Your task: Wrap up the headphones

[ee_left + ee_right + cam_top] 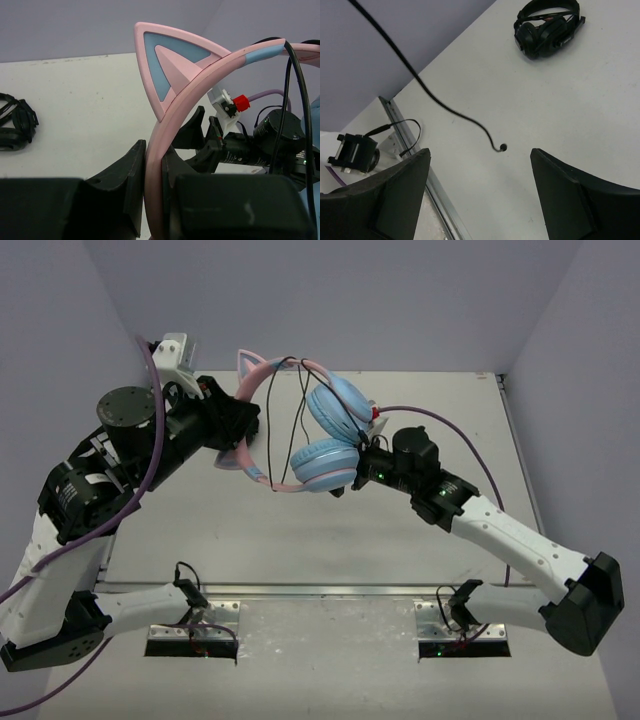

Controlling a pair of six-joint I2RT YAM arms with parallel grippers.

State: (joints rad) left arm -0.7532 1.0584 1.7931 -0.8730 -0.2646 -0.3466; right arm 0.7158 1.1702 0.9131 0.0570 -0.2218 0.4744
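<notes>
The headphones hang in the air, with a pink headband, pink cat ears and light blue earcups. My left gripper is shut on the headband just below one cat ear, and it shows at the band's left side from above. The thin black cable is draped over the headband. Its loose end, with the plug, dangles over the table. My right gripper is open and holds nothing. It sits right beside the lower earcup, and the plug hangs a little beyond its fingertips.
All-black headphones lie on the white table, also visible at the left edge. A metal rail runs along the table's near edge. Purple walls stand at the back and sides.
</notes>
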